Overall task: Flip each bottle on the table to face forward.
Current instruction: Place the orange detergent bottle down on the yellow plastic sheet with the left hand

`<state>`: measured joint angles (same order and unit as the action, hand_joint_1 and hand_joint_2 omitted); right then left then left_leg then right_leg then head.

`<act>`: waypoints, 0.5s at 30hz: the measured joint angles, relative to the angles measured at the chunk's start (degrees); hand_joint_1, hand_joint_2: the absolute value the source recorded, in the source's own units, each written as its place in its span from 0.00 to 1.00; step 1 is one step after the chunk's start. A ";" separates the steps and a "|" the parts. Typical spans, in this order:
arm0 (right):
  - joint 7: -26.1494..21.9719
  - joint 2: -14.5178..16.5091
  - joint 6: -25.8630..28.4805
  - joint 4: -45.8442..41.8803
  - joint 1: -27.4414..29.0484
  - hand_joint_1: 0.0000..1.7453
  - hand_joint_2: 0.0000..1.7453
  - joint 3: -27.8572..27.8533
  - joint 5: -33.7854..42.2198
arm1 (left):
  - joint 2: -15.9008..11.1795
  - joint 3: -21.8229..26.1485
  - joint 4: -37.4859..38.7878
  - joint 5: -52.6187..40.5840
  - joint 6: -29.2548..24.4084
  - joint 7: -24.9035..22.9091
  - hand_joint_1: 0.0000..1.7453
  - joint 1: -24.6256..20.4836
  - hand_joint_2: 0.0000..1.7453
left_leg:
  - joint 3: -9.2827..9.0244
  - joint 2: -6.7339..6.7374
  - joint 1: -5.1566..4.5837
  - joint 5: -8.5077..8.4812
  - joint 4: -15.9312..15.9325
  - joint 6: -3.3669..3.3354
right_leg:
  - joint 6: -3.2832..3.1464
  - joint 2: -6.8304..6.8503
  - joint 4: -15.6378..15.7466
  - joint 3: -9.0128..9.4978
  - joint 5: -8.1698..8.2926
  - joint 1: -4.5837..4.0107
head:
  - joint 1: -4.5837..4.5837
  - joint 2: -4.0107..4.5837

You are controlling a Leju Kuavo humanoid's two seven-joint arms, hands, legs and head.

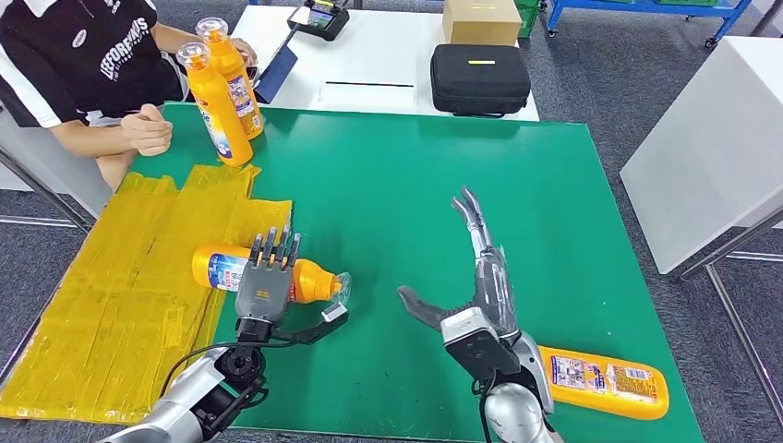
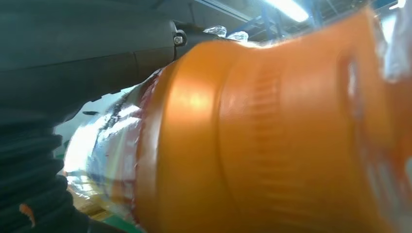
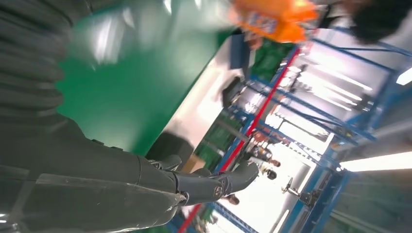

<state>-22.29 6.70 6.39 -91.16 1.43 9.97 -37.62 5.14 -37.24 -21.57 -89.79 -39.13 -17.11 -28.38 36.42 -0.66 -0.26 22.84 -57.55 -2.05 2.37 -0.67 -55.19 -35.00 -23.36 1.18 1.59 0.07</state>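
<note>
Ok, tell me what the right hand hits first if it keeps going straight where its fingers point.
Probably nothing soon: the right hand points up the bare green mat toward the far edge. Beyond that edge lies the black case, roughly in line, though depth is unclear.

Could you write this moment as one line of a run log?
left hand: grips lying bottle | right hand: open over green mat | second lying bottle: untouched
</note>
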 joint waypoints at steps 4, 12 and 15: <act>2.21 -0.96 0.11 -2.08 1.57 0.00 1.00 -0.03 -5.74 | 0.12 2.33 -0.22 0.24 -0.31 2.89 0.00 0.20 0.00 | 0.00 0.01 -0.01 0.01 0.00 0.00 | 0.00 -0.01 0.00 -0.01 0.00 0.01 | 0.01 0.00; 7.86 -6.11 -1.66 -6.25 5.61 0.00 1.00 0.44 -21.33 | 1.59 12.00 -5.29 3.73 -0.32 14.64 0.00 1.61 0.00 | 0.02 -0.04 -0.04 0.02 -0.01 -0.01 | 0.01 0.00 0.01 0.00 0.00 0.02 | 0.01 0.00; 8.47 -9.21 -2.63 -7.48 6.56 0.00 1.00 0.56 -23.09 | 2.51 17.13 -6.31 7.75 -0.32 21.84 0.00 1.64 0.00 | 0.02 -0.04 -0.05 0.03 -0.01 -0.01 | 0.01 0.00 0.02 0.00 0.00 0.03 | 0.01 0.00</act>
<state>-13.82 -2.51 3.75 -98.64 7.99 10.53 -60.71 7.64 -20.11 -27.88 -82.04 -39.45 4.72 -26.74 36.44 -0.70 -0.30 22.86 -57.55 -2.06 2.38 -0.67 -55.17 -35.00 -23.36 1.20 1.60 0.07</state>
